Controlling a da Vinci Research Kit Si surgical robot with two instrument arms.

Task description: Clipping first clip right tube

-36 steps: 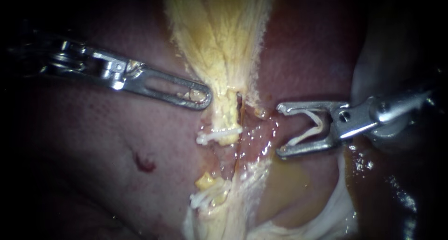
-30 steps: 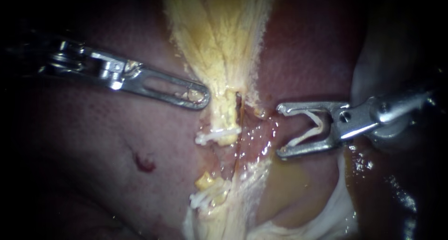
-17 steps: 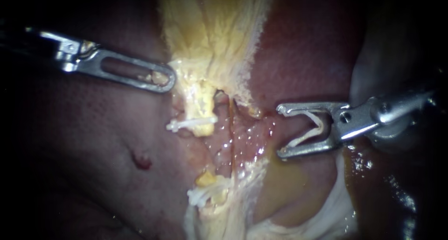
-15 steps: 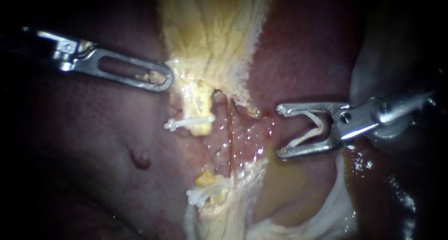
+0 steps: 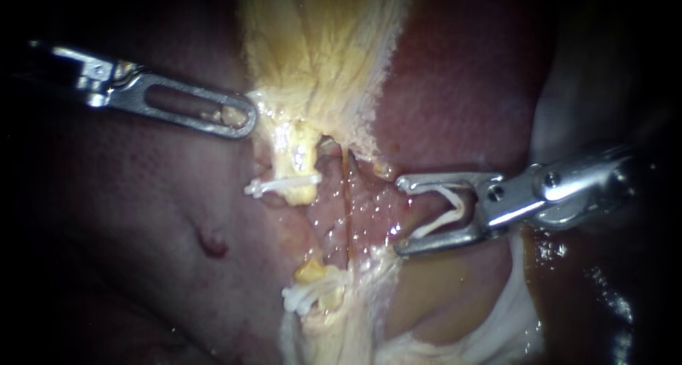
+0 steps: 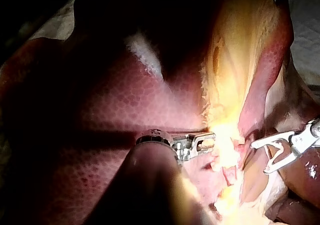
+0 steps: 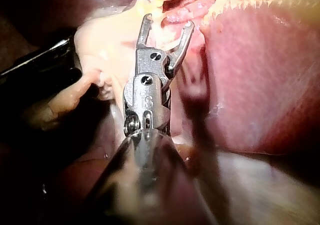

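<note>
My left instrument (image 5: 245,120) comes in from the left, its slotted jaws shut on the yellow edge of the gallbladder (image 5: 320,60) and holding it to the left. A yellow tube stump (image 5: 298,162) below it carries a white clip (image 5: 280,186). To its right a thin orange-red tube (image 5: 347,202) runs down over wet red tissue. My right instrument (image 5: 400,216) stands just right of that thin tube, apart from it, jaws open, with a white clip (image 5: 444,212) seated between them. The right wrist view shows those open jaws (image 7: 166,25) facing the red tissue.
Liver (image 5: 142,216) fills the left, and more liver (image 5: 462,95) lies at the upper right. Lower down, white clips (image 5: 309,294) sit on a yellow stump. Pale white tissue (image 5: 511,315) lies below my right instrument. My right instrument (image 6: 267,155) also shows in the left wrist view.
My left instrument has drawn the yellow tissue and clipped stump leftward, baring the thin tube. My right instrument has moved left and slightly down, close to that tube, jaws still open.
</note>
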